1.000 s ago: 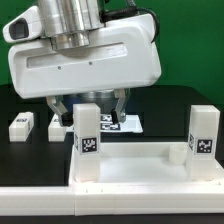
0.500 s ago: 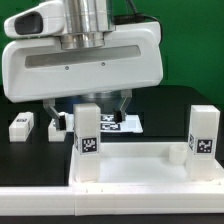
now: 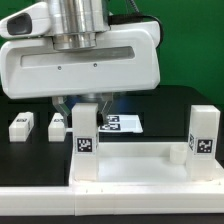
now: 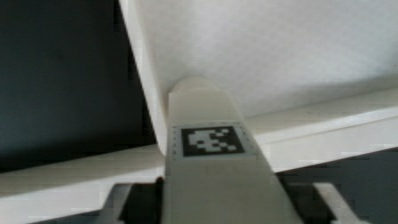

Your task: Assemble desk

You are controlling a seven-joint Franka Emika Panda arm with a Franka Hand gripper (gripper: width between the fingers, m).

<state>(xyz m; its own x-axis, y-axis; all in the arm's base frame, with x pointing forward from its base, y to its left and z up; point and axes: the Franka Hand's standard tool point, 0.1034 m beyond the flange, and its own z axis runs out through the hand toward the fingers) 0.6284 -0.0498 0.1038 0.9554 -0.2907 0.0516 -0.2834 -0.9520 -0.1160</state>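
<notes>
1. White plastic makes up the whole desk. Its tray-like tabletop (image 3: pixel 130 168) lies flat at the front of the black table (image 3: pixel 165 105).
2. One leg (image 3: pixel 88 138) stands upright in the tabletop's corner socket on the exterior view's left, its square tag facing the camera. A second leg (image 3: pixel 203 135) stands upright in the corner on the exterior view's right.
3. The gripper (image 3: pixel 86 108) hangs straight over the first leg, with one of the fingers (image 3: pixel 64 104) on each side of the leg's top.
4. In the wrist view the same leg (image 4: pixel 214 130) rises between the two dark pads (image 4: pixel 134 203) and fills nearly all the gap between them.
5. The jaws stand partly closed around the leg. I cannot tell whether the pads press its sides or sit just beside them.
6. Two loose legs (image 3: pixel 20 125) (image 3: pixel 55 123) lie on the table on the exterior view's left, apart from the tabletop.
7. The marker board (image 3: pixel 124 123) lies flat behind the tabletop.
</notes>
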